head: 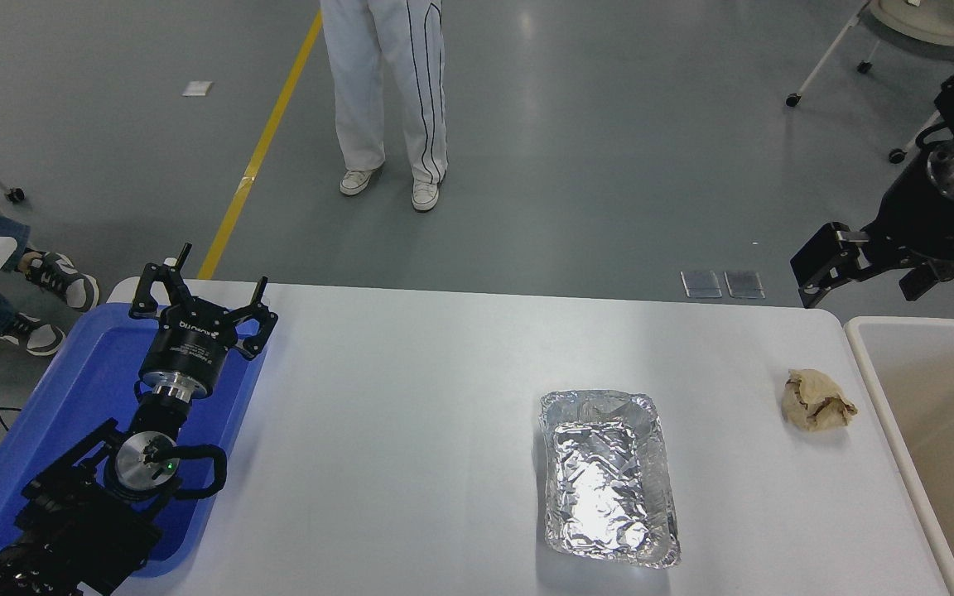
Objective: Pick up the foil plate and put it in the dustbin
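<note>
Counted one shiny crinkled rectangular foil plate (609, 478), lying untouched on the white table (411, 430), near side, right of centre. Counted one crumpled tan paper ball (816, 400) further right. Saw one large off-white dustbin (874, 389), cut off at right edge. Found left gripper (199, 302) parked over blue plastic tray (88, 389), fingers spread, holding nothing. Found right gripper (866, 269) raised at far right, empty, partly cut off; opening hard to tell.

Silver foil plate (608, 476), blue tray (88, 389).

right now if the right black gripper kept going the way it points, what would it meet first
Probably the table top: the right black gripper points nearly straight down, seemingly above the white table's far edge. Depth is unclear.
</note>
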Available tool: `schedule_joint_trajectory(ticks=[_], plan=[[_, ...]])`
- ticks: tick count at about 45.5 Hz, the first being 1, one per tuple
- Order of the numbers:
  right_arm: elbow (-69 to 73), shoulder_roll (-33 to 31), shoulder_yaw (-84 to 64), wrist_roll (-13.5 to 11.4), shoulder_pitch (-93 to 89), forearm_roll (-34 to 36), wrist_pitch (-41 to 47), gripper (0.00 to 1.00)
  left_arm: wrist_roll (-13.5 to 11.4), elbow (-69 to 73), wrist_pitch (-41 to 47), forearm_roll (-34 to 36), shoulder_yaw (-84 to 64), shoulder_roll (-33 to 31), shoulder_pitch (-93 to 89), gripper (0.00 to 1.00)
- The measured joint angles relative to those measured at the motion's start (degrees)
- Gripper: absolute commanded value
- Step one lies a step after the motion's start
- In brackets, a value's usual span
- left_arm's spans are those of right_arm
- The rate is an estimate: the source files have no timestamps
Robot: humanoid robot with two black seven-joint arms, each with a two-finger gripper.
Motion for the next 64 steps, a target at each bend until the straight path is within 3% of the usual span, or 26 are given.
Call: schedule_joint_trajectory(ticks=[64], plan=[[0.0,2.0,3.1,0.0,-0.1,0.4,0.0,1.00,0.0,0.0,0.0,0.0,-0.2,0.0,0.0,1.00]])
